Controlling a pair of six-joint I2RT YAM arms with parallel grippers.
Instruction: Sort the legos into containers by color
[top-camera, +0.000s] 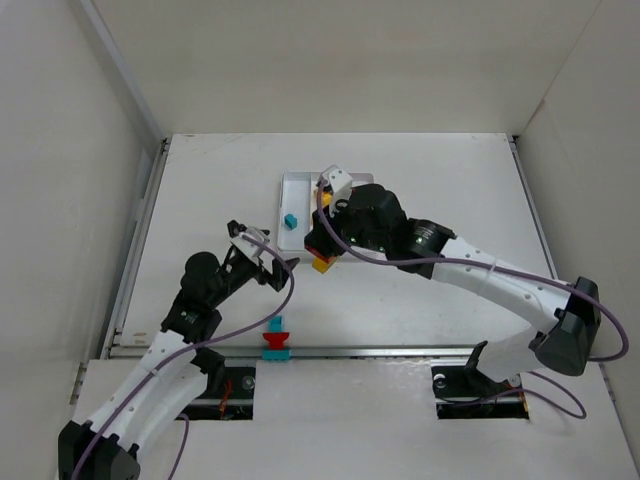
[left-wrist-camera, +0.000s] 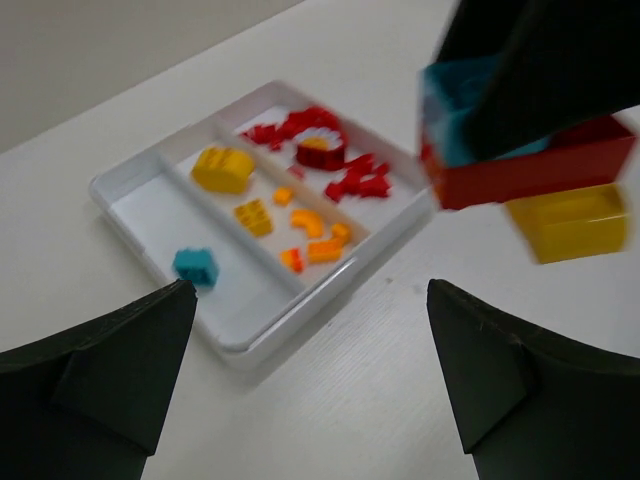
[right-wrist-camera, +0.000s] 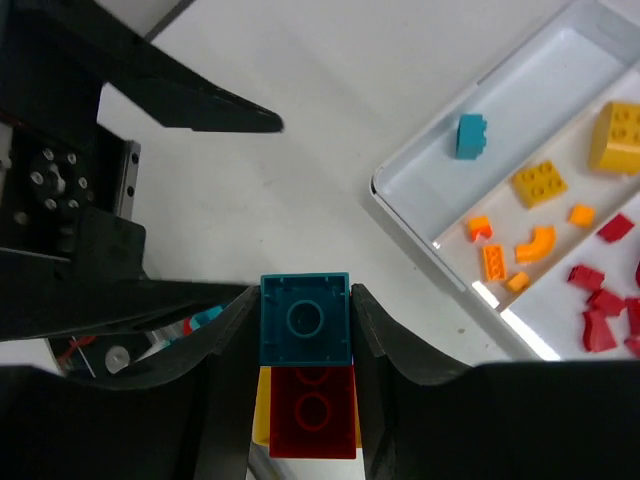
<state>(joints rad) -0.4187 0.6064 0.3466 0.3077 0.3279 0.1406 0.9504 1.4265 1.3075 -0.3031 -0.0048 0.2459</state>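
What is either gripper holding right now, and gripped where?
The right gripper pinches a stacked teal, red and yellow plastic brick clump by the opposite sides of its teal and red bricks. The left gripper is open, holding nothing.

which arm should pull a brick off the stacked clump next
Left. The left gripper is open and empty, facing the clump. The right gripper is shut on that clump near the tray, so the left looks better placed.
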